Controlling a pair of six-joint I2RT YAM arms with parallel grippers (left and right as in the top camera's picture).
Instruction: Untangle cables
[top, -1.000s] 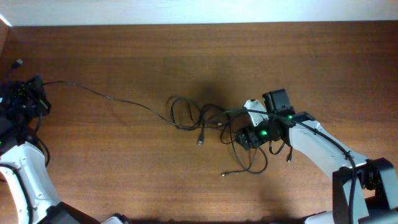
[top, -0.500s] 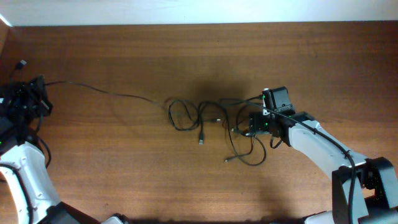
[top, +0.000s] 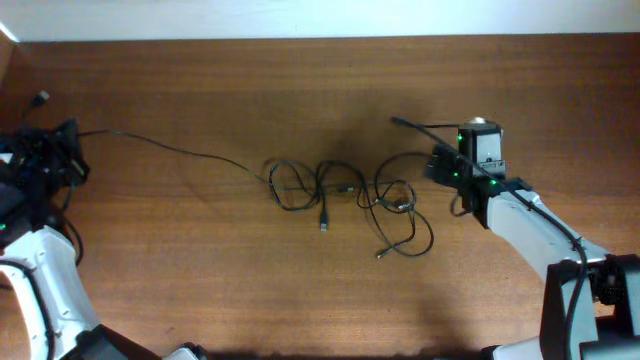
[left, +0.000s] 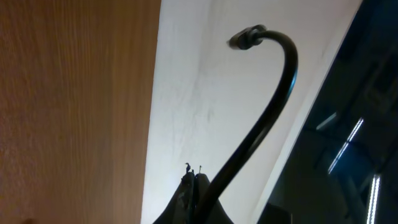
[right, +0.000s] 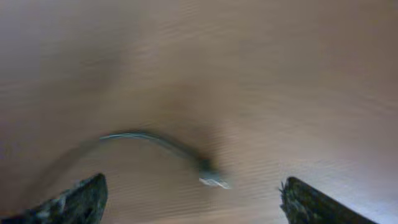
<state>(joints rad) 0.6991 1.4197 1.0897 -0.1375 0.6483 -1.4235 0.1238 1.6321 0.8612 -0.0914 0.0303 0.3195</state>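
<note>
The cables (top: 340, 190) lie as thin black loops tangled mid-table, with plug ends at the front (top: 323, 226). One long cable (top: 180, 152) runs left from the tangle to my left gripper (top: 60, 140) at the far left edge. In the left wrist view that gripper (left: 196, 179) is shut on this cable (left: 267, 118), whose plug (left: 247, 37) curls up beyond the jaws. My right gripper (top: 433, 165) stands open just right of the tangle. In the blurred right wrist view its fingers (right: 81, 199) stand wide apart, and a metallic plug (right: 212, 180) lies loose on the wood beyond them.
The brown wooden table (top: 200, 270) meets a white wall (top: 300, 15) at the back. A bend in the right arm's own cable points left behind the right gripper. Thick black wires (top: 60, 235) hang by the left arm's base.
My right gripper has moved back and to the right, away from the tangle, and opened wider. The loops it was among have spread out on the table. The left gripper has barely moved.
</note>
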